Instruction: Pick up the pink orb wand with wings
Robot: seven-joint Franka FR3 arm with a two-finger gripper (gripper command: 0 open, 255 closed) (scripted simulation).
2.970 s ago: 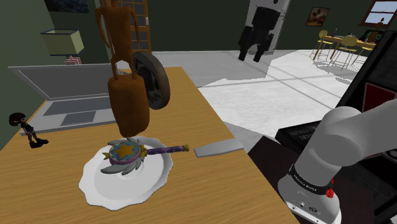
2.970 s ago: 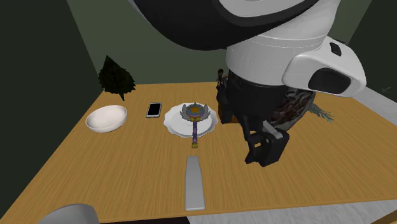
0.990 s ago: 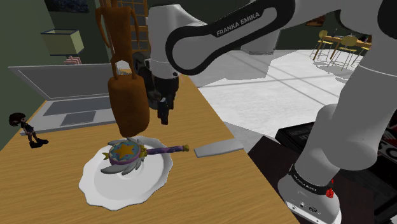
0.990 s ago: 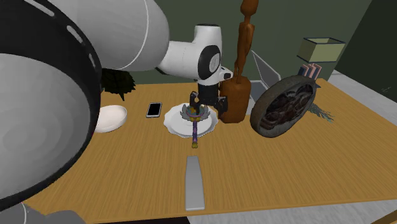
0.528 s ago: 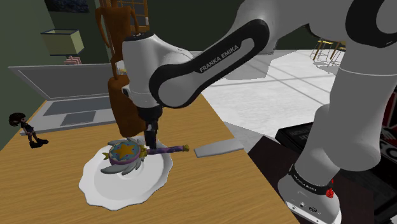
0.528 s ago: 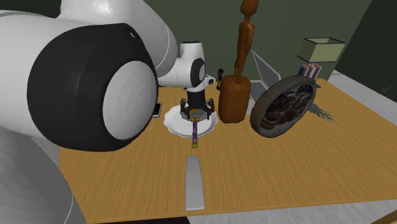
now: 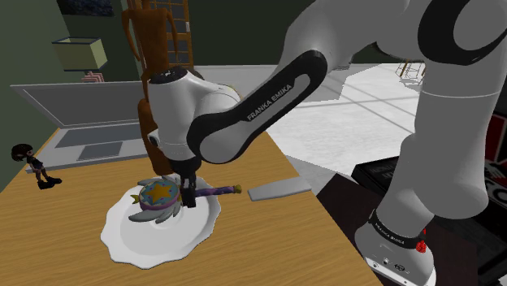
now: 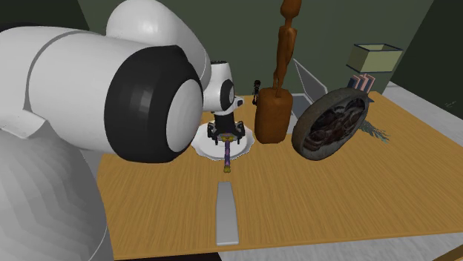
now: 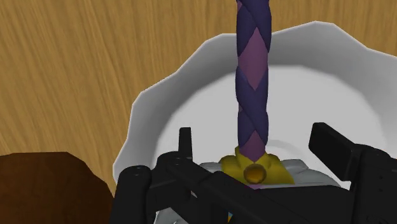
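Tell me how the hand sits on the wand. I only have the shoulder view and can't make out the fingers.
Observer: In the wrist view the hand is open. The wand runs by its handle between the fingers, with a gap on each side, so nothing is clasped.
Operator: Good. What is behind the arm on my screen, past the plate?
Observer: The second exterior view shows a dark round dish standing on edge beside the brown figure, apart from the hand.
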